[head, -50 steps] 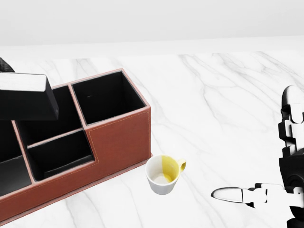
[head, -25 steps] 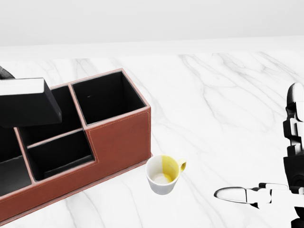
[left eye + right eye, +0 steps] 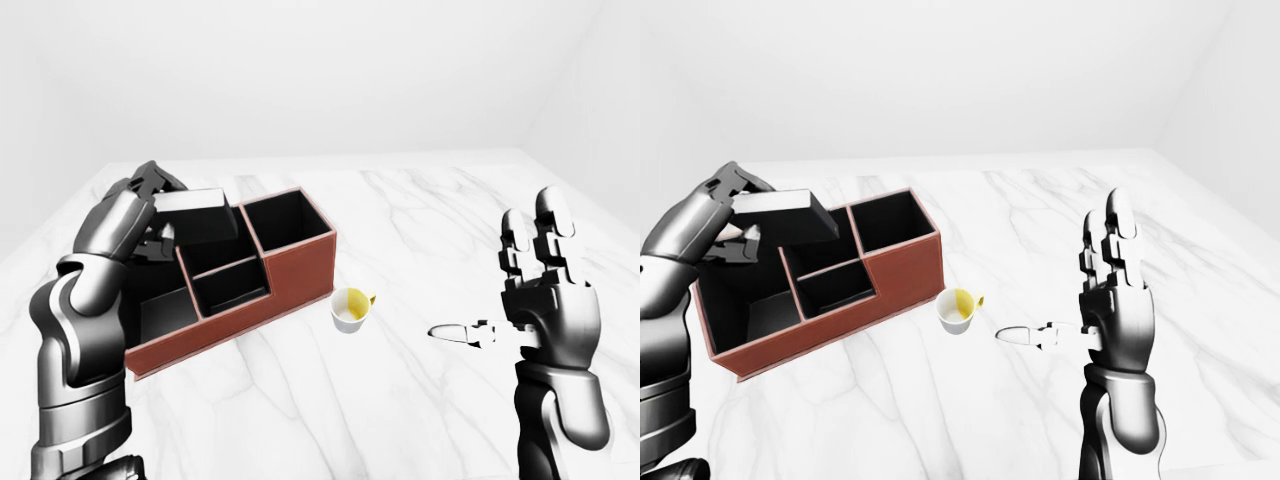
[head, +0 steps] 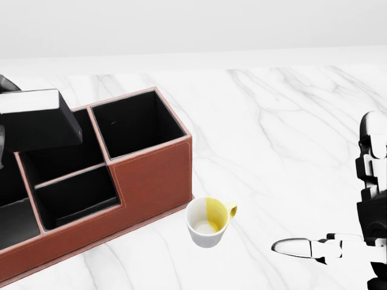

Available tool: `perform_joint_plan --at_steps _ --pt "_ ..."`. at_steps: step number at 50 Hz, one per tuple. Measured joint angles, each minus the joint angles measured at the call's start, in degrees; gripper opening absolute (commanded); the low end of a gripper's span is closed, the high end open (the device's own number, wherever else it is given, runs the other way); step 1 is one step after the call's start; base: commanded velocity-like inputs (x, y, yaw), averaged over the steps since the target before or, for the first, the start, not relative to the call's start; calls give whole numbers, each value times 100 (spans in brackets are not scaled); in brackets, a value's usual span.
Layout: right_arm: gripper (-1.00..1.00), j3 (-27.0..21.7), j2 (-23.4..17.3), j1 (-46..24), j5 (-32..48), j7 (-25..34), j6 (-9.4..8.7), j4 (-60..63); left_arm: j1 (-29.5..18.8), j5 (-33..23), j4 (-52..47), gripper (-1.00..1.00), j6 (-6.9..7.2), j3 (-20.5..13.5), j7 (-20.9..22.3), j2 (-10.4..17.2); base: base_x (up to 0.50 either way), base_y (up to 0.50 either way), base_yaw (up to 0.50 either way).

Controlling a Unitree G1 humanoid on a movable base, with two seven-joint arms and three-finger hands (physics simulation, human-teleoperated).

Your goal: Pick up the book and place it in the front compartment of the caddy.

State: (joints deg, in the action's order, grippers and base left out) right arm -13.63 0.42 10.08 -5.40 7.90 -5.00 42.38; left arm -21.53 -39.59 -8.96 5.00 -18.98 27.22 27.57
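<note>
While the left robot hand (image 3: 150, 205) grips the book (image 3: 198, 217) over the caddy (image 3: 285, 275), the right robot hand (image 3: 1115, 300) (empty) stands spread.

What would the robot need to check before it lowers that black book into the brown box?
1. Book held firmly: ok. The left hand has its fingers closed round the book.
2. Book above the caddy: ok, it hangs over the compartments on the left side of the left-eye view.
3. Book lined up with the target compartment: cannot tell which slot lies under it.
4. Compartments free of clutter: ok, those in view look empty.
5. Cup out of the way: ok, it stands on the table beside the caddy's corner, apart from the book.
6. Right hand clear: ok, open and well to the right.
</note>
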Motion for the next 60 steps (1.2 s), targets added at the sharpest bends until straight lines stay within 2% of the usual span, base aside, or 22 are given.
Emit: perform_joint_plan --at_steps 25,46,60 --pt "100 -47 17 53 5 19 0 2 -302 107 377 -100 0 257 -361 -129 0 0 0" --pt "100 -52 36 67 32 25 0 30 -239 176 830 -100 0 356 -665 -208 0 0 0" --pt "100 38 20 18 64 -10 0 9 -84 220 780 -100 0 237 -669 -166 0 0 0"
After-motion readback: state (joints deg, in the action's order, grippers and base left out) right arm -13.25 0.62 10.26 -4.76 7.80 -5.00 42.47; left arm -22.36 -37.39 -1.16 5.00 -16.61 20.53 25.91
